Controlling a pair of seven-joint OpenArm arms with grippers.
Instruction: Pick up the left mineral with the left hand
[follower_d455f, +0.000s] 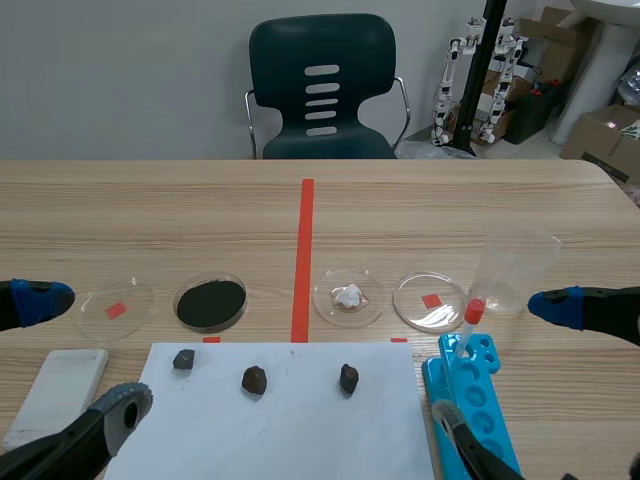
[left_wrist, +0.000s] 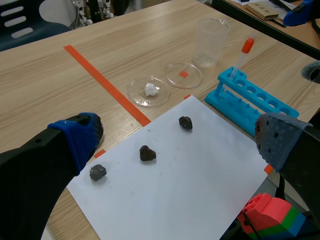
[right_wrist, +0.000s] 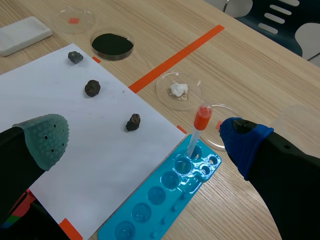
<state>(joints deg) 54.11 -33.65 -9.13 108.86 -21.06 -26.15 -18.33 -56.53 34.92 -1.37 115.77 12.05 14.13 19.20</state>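
Three dark minerals are spaced along a white sheet. The left mineral, a compact lump without a clear long axis, is seen near its corner, beside the wide-spread fingers of the left gripper. A red-and-green block is shown by the left wrist view, not the scene view.

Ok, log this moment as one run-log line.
left gripper: open, empty | left mineral: on white paper, not gripped | right gripper: open, empty, by blue tube rack | pickup: not yet done
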